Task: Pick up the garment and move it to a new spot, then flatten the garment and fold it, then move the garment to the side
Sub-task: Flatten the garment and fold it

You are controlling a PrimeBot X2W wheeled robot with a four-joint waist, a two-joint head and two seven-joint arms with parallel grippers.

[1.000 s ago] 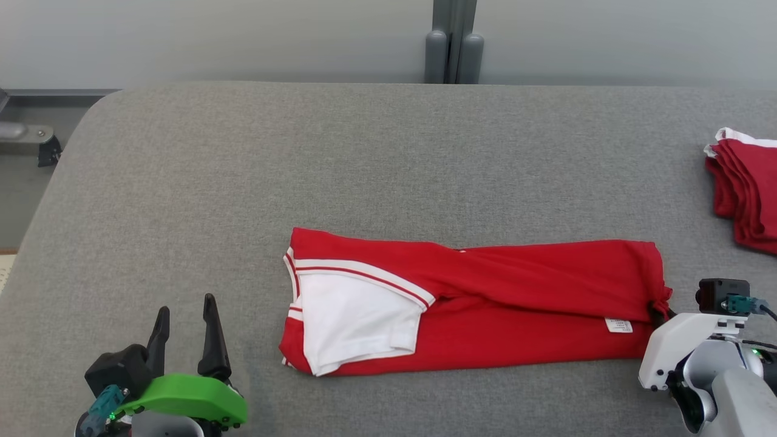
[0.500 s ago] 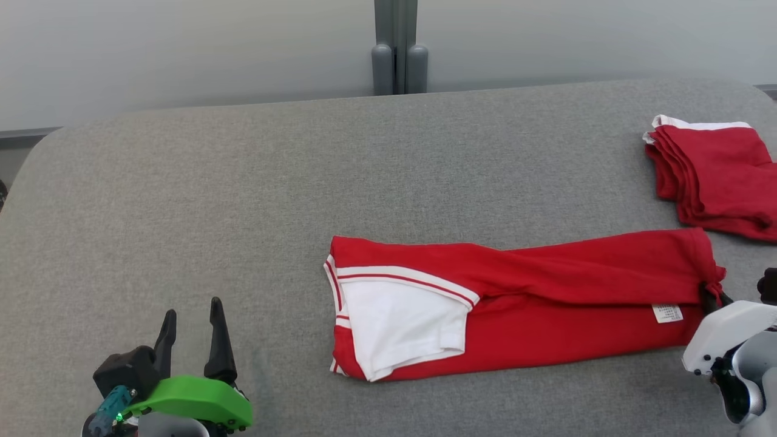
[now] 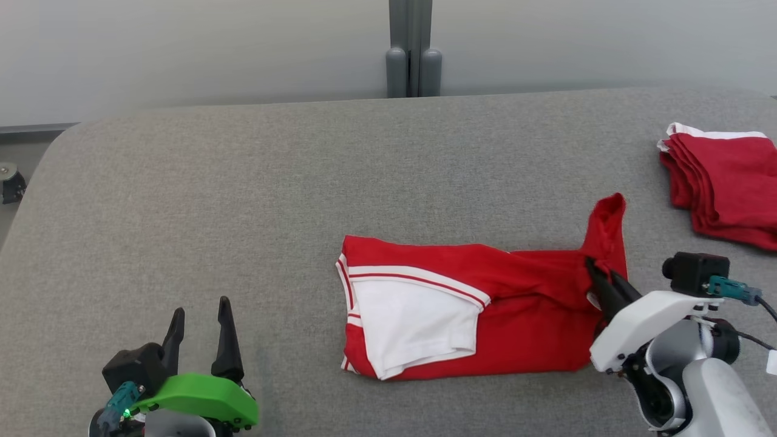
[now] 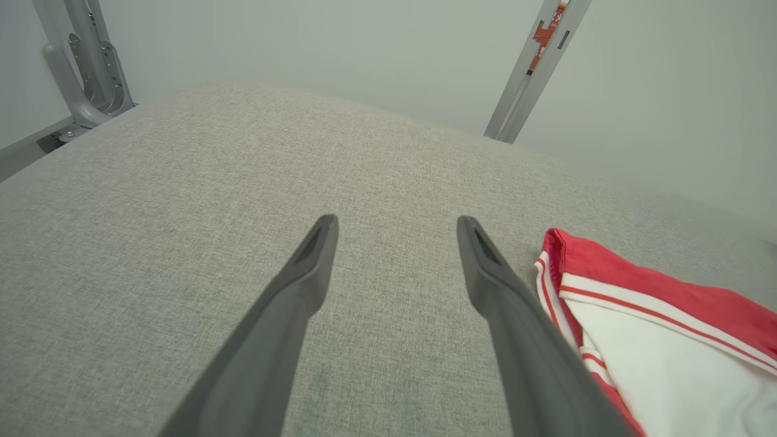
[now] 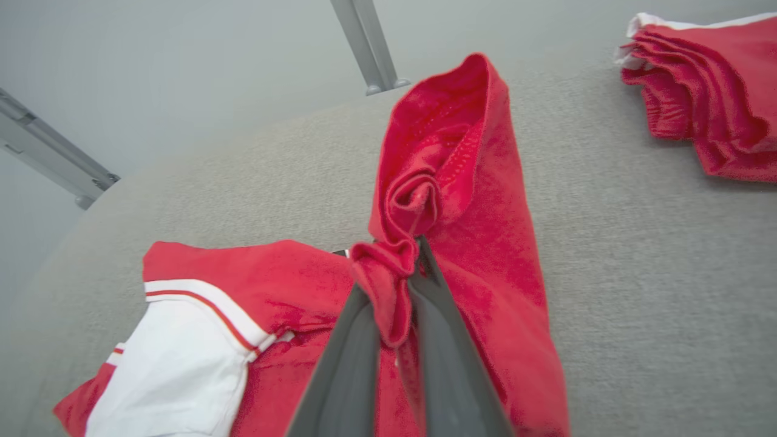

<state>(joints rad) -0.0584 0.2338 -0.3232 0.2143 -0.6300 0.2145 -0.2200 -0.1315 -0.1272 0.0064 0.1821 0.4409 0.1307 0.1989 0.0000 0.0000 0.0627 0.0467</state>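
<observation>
The garment is a red shirt with a white sleeve, folded into a long strip on the grey padded table. My right gripper is shut on the garment's right end, lifting it up and over toward the left; the pinched cloth bunches between the dark fingers and a red flap stands up behind them. My left gripper stands open at the lower left, nothing between its fingers. The garment's collar end lies just right of it, apart.
A stack of folded red garments lies at the table's far right, also in the right wrist view. A grey post rises behind the table's far edge. Bare grey padding spreads left and behind the shirt.
My right gripper has lifted the garment's right end and carried it leftward, shortening the strip. The head camera has shifted. The left gripper has stayed put, open.
</observation>
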